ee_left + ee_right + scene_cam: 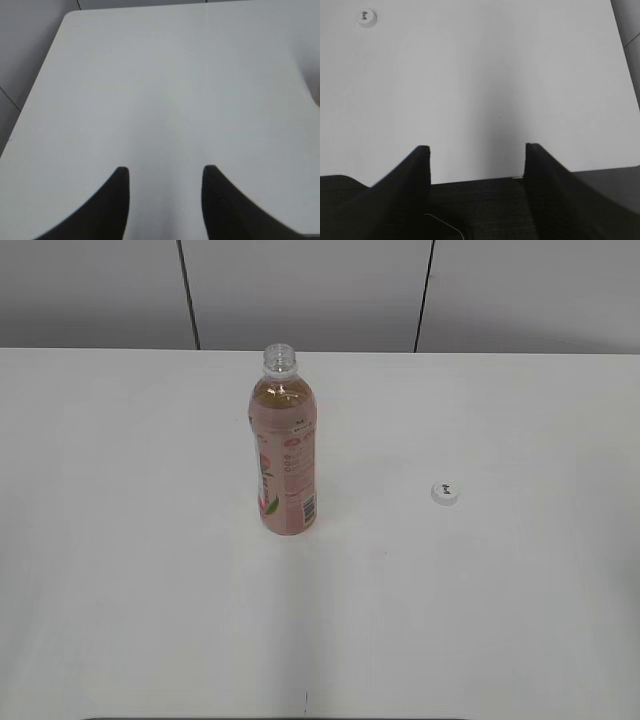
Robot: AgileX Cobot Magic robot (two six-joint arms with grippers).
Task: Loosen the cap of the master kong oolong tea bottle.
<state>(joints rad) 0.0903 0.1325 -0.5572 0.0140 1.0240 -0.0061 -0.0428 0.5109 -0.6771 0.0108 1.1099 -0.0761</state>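
Note:
The master kong oolong tea bottle (284, 455) stands upright on the white table (120, 540), left of centre, with its neck bare and no cap on it. A sliver of it shows at the right edge of the left wrist view (318, 97). The cap (445, 493), small, white, with a dark mark on top, lies on the table well to the right of the bottle. It also shows at the top left of the right wrist view (366, 17). My left gripper (165, 172) is open and empty over bare table. My right gripper (477, 148) is open and empty, far from the cap. Neither gripper shows in the exterior view.
A grey panelled wall (300, 290) runs behind the table's far edge. The table's left edge and far left corner (67, 15) show in the left wrist view. Its right edge (620, 35) shows in the right wrist view.

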